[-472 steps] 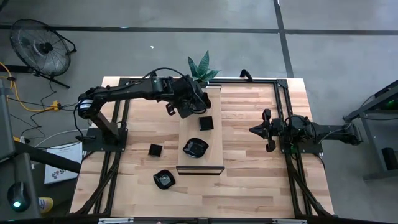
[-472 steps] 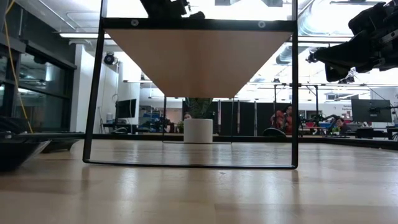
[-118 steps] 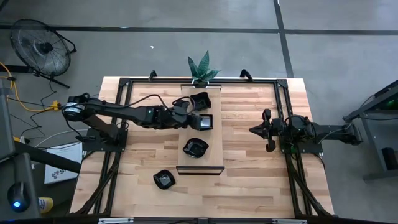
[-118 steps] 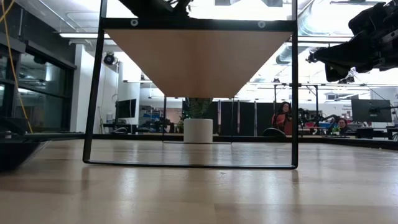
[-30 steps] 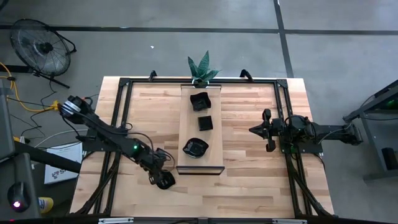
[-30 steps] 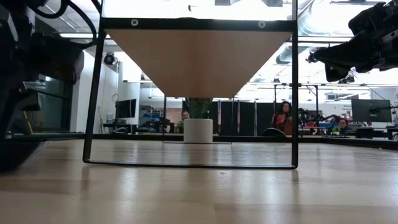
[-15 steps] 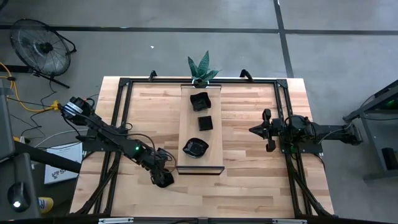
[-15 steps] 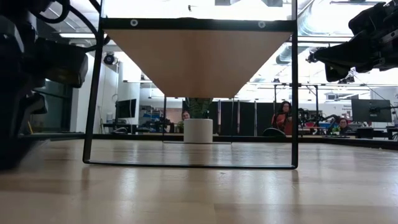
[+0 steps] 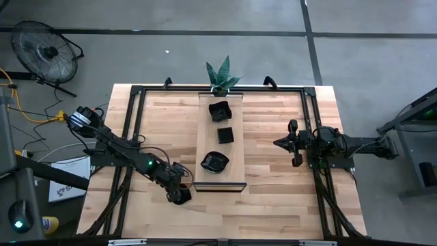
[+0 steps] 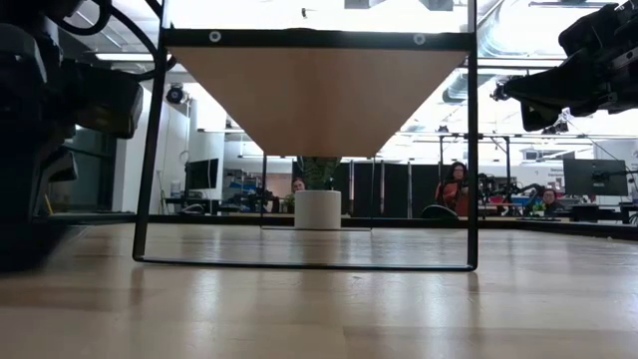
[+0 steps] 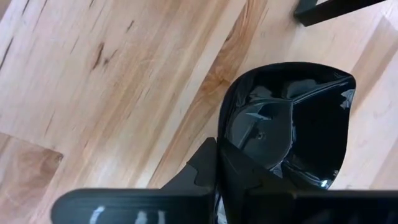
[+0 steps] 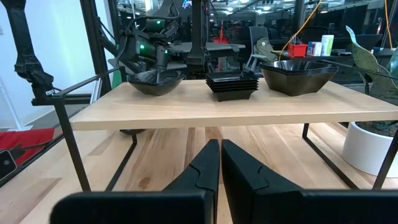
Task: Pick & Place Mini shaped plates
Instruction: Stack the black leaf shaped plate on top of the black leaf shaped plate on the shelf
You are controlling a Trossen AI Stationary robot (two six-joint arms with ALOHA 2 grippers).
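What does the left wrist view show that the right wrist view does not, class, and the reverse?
Only the left wrist view shows a glossy black dish lying on the table, close below the left gripper. Only the right wrist view shows three stacks of dishes on the raised wooden board, and a white plant pot. Both show pale wooden tabletop and dark fingers.

Overhead straight down; low level across table (image 10: 319, 299); wrists close, right sharing raised board (image 12: 205, 102) with overhead.
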